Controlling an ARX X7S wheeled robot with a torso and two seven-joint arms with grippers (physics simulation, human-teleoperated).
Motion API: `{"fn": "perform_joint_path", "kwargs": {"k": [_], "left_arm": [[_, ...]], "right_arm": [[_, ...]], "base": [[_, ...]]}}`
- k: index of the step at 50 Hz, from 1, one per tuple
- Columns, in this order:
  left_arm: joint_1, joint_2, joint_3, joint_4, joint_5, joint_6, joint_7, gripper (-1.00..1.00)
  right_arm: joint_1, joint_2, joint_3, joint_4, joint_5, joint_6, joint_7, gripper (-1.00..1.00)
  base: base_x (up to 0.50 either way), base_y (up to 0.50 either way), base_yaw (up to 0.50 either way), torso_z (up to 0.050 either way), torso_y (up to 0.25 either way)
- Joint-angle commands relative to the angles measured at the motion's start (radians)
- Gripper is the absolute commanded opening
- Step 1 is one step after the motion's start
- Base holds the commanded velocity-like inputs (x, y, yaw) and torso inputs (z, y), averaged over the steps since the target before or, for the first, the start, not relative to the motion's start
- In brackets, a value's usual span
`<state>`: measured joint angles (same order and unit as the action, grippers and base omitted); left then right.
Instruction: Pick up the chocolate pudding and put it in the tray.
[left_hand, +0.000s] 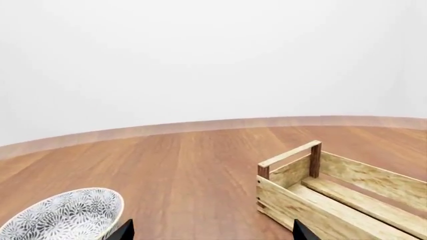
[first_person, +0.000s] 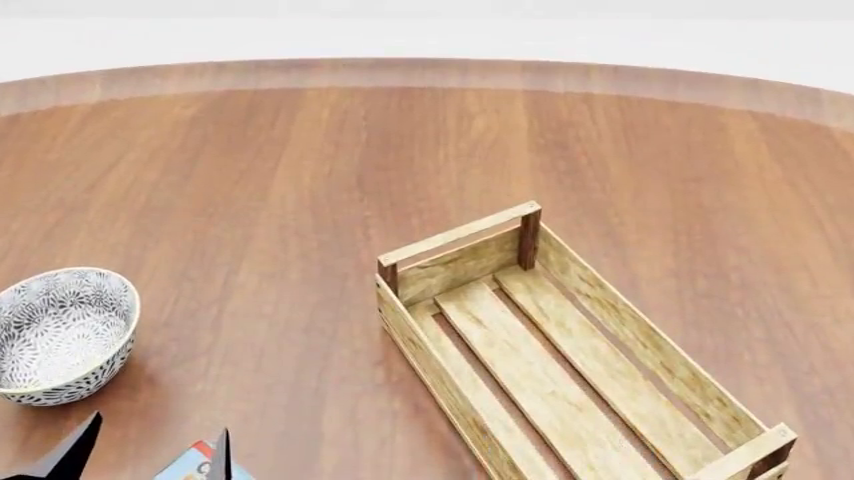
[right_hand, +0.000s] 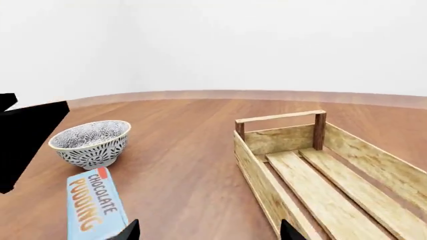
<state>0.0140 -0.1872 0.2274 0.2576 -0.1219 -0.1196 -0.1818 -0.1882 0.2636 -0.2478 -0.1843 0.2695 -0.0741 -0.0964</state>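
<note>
The head camera looks from high above, forward and steeply down on the round brown wooden table (first_person: 267, 170), with the long pale wooden slat crate (first_person: 467, 255) right of the middle and the round grey-white patterned bowl (first_person: 60, 335) at the left edge. Both wrist cameras sit low, near the table surface, and face almost level across it toward the white wall behind. The left wrist view shares the crate's end rail (left_hand: 290, 156) and the bowl (left_hand: 67, 217) with the right wrist view, which sees both more fully.
</note>
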Motion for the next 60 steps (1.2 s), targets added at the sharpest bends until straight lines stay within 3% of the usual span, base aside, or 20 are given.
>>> {"fn": "perform_joint_path", "kwargs": {"k": [1, 23, 60], "left_arm": [[0.001, -0.006, 0.008, 0.006, -0.004, -0.004, -0.008, 1.00], [-0.006, -0.016, 0.025, 0.012, -0.013, -0.015, -0.019, 1.00], [-0.013, -0.035, 0.045, 0.010, -0.030, -0.013, -0.043, 1.00]], "right_arm": [[-0.052, 0.030, -0.032, 0.010, 0.021, -0.025, -0.052, 1.00], [-0.073, 0.037, -0.127, 0.060, 0.008, -0.039, -0.133, 1.00], [0.163, -0.056, -0.225, 0.351, -0.082, -0.011, -0.151, 1.00]], "base": [[0.00, 0.00, 0.00, 0.000, 0.000], [0.00, 0.00, 0.00, 0.000, 0.000], [0.00, 0.00, 0.00, 0.000, 0.000]]}}
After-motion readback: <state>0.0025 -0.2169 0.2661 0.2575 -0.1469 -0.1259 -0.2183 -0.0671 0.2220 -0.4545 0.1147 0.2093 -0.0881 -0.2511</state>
